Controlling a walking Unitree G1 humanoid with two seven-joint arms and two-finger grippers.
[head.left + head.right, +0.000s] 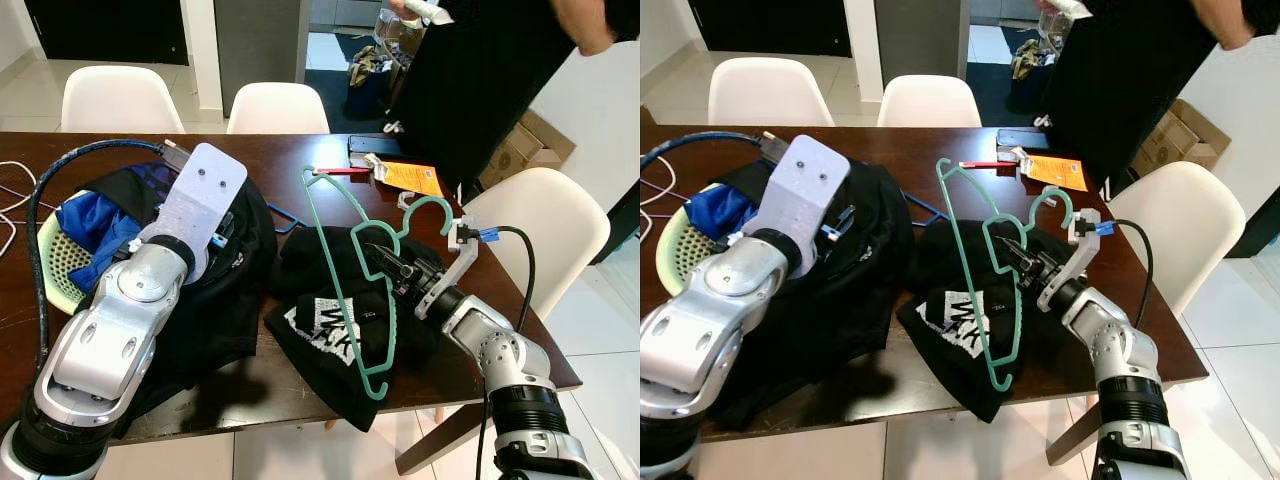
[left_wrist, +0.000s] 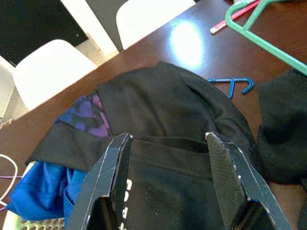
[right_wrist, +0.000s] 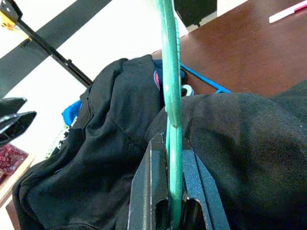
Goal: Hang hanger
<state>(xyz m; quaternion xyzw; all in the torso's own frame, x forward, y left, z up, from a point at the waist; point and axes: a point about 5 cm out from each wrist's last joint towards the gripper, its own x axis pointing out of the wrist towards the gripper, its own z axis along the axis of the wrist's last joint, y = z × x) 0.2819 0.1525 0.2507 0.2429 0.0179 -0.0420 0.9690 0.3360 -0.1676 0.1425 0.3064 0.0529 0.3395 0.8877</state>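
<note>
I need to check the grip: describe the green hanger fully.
The green hanger looks like thin teal plastic, with a hook and notched shoulders. It is tilted up over the black printed shirt, its lower corner near the table's front edge. The right gripper is shut on its bar near the hook.

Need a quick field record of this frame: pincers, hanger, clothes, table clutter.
right pincer: shut on the green hanger, holding it tilted above the black printed garment
left pincer: open, over the black clothes pile
laundry basket: pale green, at the table's left edge, blue garment in it
blue hanger: lying flat on the table between the two black heaps
other items: orange packet, red pen
person: standing at the far right corner
</note>
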